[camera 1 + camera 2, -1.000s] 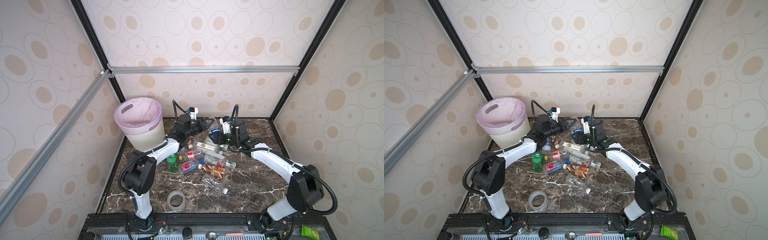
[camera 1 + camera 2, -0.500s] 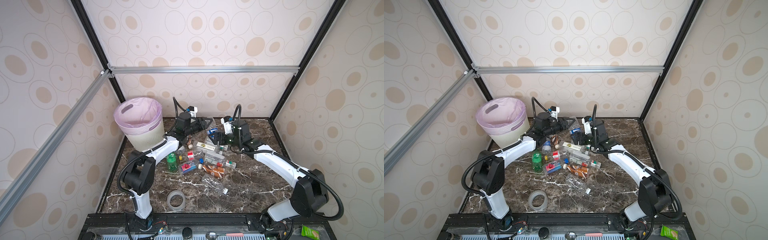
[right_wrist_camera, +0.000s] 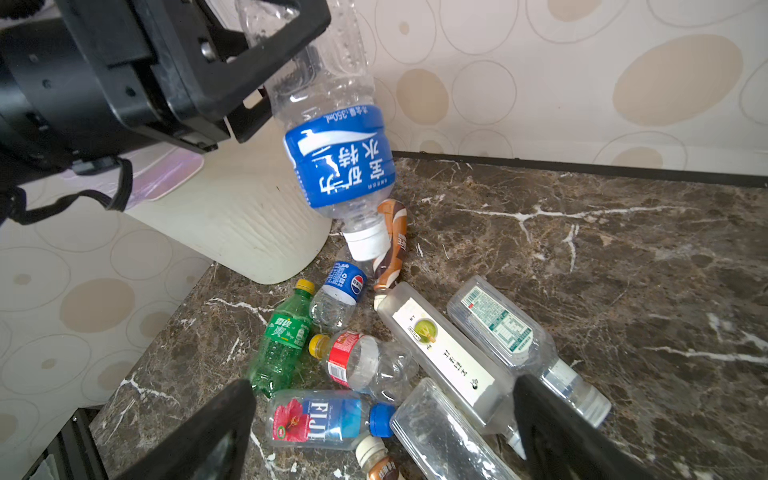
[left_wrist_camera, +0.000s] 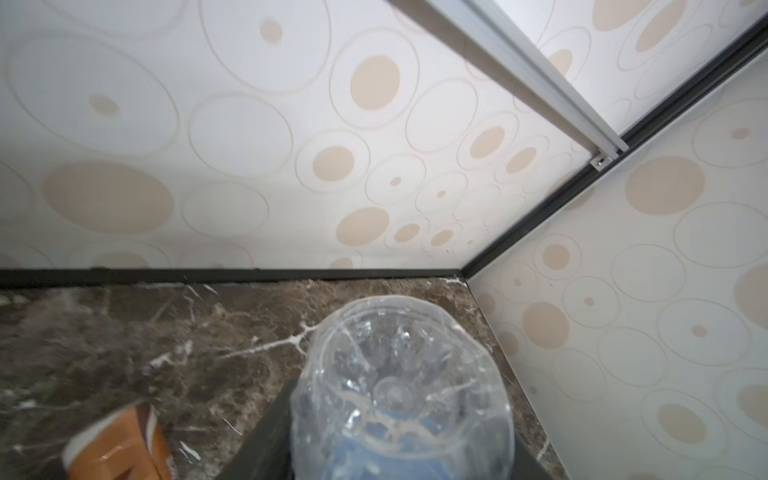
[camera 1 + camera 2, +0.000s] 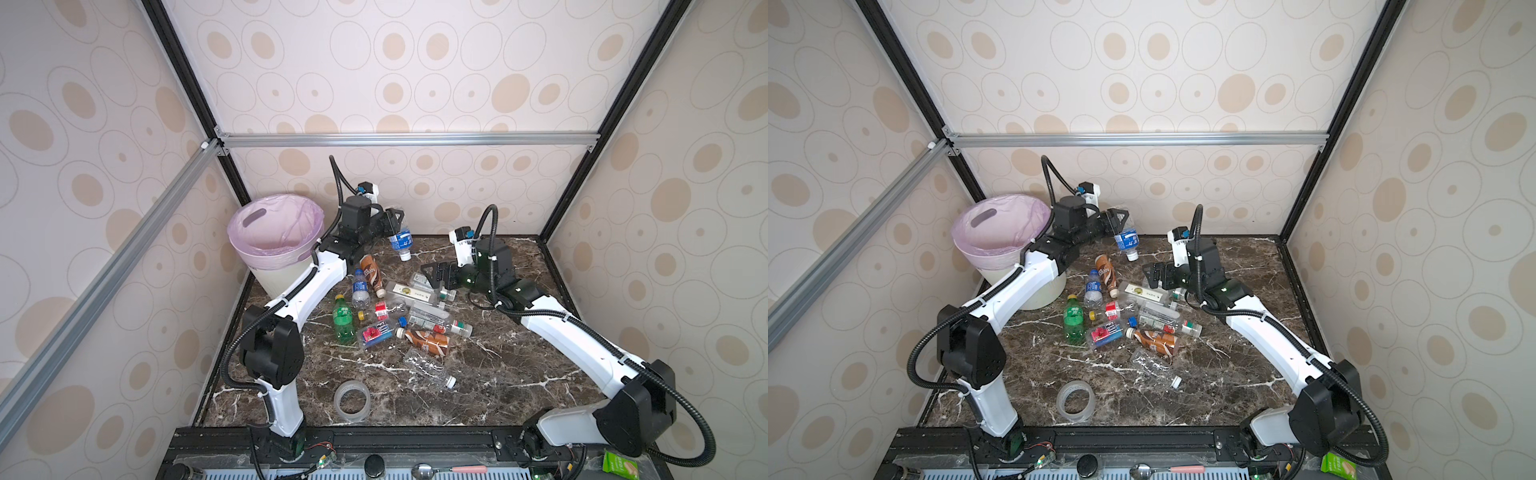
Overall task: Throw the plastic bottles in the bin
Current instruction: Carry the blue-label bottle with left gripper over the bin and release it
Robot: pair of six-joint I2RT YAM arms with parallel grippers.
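Marble tabletop [image 3: 582,249] beside the bin [image 5: 276,278] carries the plastic bottles [image 3: 415,365], among them a FIJI bottle [image 3: 316,419] and a Pepsi-logo bottle [image 3: 345,284]. Near the bin's rim, the left gripper [image 5: 395,220] clamps an inverted blue-labelled bottle [image 3: 340,162] marked "350mL" with Chinese characters. Farther from the bin, the right gripper [image 5: 434,272] gapes wide, empty.

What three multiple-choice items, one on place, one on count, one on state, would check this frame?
1. Where does the bin stand? A far left corner; B front right corner; C centre.
2. How many bottles are green? A three; B one; C none.
3. How does the left gripper hold the blue-labelled bottle? A cap up; B level; C cap down.
Key: 1 A, it stands far left in both top views; 2 B, one green bottle lies among the others; 3 C, its white cap points downward.
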